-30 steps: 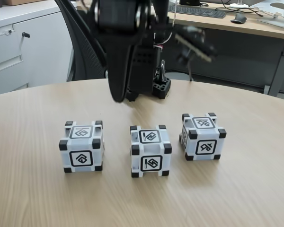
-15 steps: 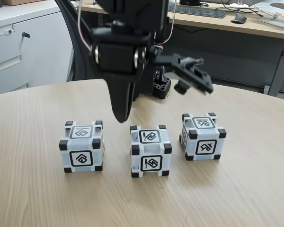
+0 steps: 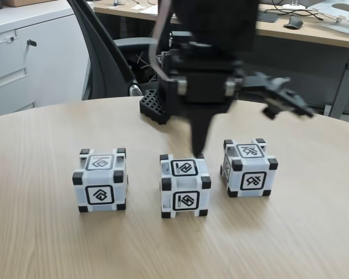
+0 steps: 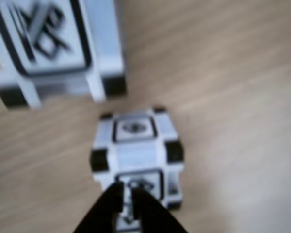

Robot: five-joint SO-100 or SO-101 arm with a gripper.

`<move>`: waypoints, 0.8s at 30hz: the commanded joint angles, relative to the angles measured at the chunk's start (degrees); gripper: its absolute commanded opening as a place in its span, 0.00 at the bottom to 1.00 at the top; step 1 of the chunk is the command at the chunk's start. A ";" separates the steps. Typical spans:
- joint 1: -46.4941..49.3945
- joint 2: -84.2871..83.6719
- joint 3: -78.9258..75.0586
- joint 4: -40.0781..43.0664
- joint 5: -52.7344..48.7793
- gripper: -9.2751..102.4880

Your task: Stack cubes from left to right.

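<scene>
End effector: in the fixed view the end effector (image 3: 199, 152) is hanging point-down over the back edge of the middle cube (image 3: 184, 185); in the wrist view its two dark fingertips (image 4: 126, 201) are nearly touching, closed on nothing.
Cubes: three are sitting apart in a row on the wooden worktop (image 3: 41, 244) — the left cube (image 3: 100, 180), the middle one, and the right cube (image 3: 249, 167), all upright.
Wrist view: a blurred cube (image 4: 137, 151) is lying right under the fingertips, another cube (image 4: 56, 46) is showing upper left.
Background: an office chair (image 3: 102, 55) is standing behind the worktop.
</scene>
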 commanded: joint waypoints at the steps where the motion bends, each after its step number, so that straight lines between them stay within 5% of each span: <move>1: -6.24 1.05 -2.46 0.26 2.46 0.08; 19: -16.88 0.09 -2.46 8.09 7.65 0.14; 24: -16.96 0.09 -2.46 8.09 6.68 0.35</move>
